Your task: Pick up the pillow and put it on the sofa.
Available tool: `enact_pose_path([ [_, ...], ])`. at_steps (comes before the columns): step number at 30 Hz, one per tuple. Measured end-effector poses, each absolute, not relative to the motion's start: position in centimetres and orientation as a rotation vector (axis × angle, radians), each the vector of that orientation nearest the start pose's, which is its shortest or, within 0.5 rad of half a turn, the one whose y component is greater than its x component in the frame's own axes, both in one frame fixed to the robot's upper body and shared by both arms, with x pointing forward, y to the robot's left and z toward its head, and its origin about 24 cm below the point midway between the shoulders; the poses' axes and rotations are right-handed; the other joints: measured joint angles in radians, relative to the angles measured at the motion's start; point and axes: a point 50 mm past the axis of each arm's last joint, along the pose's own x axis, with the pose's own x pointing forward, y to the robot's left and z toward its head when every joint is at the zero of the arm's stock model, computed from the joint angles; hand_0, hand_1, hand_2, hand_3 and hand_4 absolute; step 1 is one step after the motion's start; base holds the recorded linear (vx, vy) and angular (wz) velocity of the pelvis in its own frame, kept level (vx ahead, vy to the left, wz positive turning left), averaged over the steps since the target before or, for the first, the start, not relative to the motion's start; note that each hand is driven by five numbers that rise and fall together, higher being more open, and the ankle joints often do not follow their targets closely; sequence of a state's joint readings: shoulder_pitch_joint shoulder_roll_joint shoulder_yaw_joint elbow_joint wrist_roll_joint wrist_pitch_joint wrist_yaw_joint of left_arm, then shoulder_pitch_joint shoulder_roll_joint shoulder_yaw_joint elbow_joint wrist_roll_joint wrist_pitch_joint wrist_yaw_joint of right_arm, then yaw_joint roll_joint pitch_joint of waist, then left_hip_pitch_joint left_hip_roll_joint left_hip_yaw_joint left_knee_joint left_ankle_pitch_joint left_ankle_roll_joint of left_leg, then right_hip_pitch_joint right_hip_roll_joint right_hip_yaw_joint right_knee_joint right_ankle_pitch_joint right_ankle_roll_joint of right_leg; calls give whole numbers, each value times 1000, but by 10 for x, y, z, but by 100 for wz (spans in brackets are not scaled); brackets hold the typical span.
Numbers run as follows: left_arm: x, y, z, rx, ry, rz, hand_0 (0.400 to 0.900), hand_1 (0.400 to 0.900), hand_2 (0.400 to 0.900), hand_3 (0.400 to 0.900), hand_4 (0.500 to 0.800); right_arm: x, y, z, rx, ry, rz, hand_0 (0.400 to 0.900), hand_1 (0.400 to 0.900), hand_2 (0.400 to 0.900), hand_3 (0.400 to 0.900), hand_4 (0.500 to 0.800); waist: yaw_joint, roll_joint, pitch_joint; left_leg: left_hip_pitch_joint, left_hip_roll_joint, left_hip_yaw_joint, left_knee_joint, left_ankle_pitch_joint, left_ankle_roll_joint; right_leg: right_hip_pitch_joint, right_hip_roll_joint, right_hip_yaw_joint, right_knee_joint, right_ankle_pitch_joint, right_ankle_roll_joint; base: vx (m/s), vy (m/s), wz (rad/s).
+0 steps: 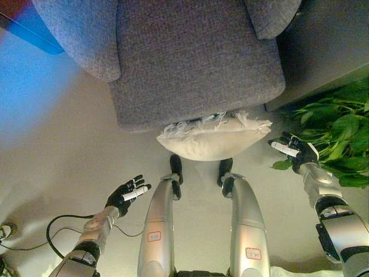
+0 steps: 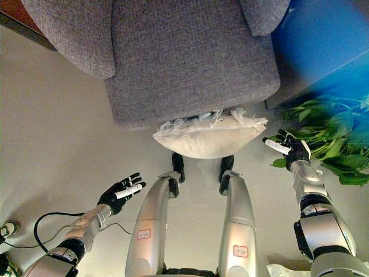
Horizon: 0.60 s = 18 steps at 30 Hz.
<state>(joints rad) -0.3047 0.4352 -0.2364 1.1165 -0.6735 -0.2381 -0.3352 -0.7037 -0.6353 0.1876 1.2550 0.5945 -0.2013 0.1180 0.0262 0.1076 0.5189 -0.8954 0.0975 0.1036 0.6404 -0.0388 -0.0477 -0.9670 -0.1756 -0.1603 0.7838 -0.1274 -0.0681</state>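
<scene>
A cream pillow with a fringed edge lies on the floor against the front of the grey sofa, which fills the top of the view. It also shows in the right eye view. My left hand is open, low at the left, well apart from the pillow. My right hand is open just right of the pillow's right corner, not touching it.
A green leafy plant stands at the right, close behind my right hand. The sofa's armrests flank the seat. A pale floor lies to the left. A white thing shows at the bottom right edge.
</scene>
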Motion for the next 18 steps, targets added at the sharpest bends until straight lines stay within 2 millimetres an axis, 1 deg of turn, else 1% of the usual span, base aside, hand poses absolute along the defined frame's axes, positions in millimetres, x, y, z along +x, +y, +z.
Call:
enact_pose_path([
  [5,246,265,-65,-150,506,-15,900,900,900,900,800,348,-323,82,-71,174,-239,900,900,900,900,800,4,13,1,-83,-12,-1,74,-6,6,-90,-14,21,76,-3,-2,-6,60,1],
  [8,244,265,-66,-151,505,-16,900,900,900,900,800,355,-316,89,-96,160,-192,900,900,900,900,800,7,17,0,-102,-17,-3,85,-6,6,-110,-14,27,86,-3,-1,-6,45,0],
  [10,244,265,-66,-151,506,-17,900,900,900,900,800,357,-312,92,-97,153,-173,900,900,900,900,800,7,17,0,-105,-18,-4,85,-6,6,-117,-13,30,86,-3,-1,-3,36,0],
  [11,242,264,-67,-154,503,-25,900,900,900,900,800,361,-306,94,-98,144,-143,900,900,900,900,800,7,17,0,-108,-20,-4,83,-6,6,-122,-12,34,86,-2,0,-8,50,1],
  [12,242,262,-67,-154,503,-32,900,900,900,900,800,362,-303,94,-107,146,-131,900,900,900,900,800,6,18,0,-107,-21,-4,80,-6,6,-123,-10,37,86,-1,1,-11,57,2],
  [18,239,252,-70,-153,508,-81,900,900,900,900,800,366,-298,99,-114,137,-81,900,900,900,900,800,7,25,0,-96,-31,-1,44,-6,6,-124,-11,43,66,0,3,3,55,1],
])
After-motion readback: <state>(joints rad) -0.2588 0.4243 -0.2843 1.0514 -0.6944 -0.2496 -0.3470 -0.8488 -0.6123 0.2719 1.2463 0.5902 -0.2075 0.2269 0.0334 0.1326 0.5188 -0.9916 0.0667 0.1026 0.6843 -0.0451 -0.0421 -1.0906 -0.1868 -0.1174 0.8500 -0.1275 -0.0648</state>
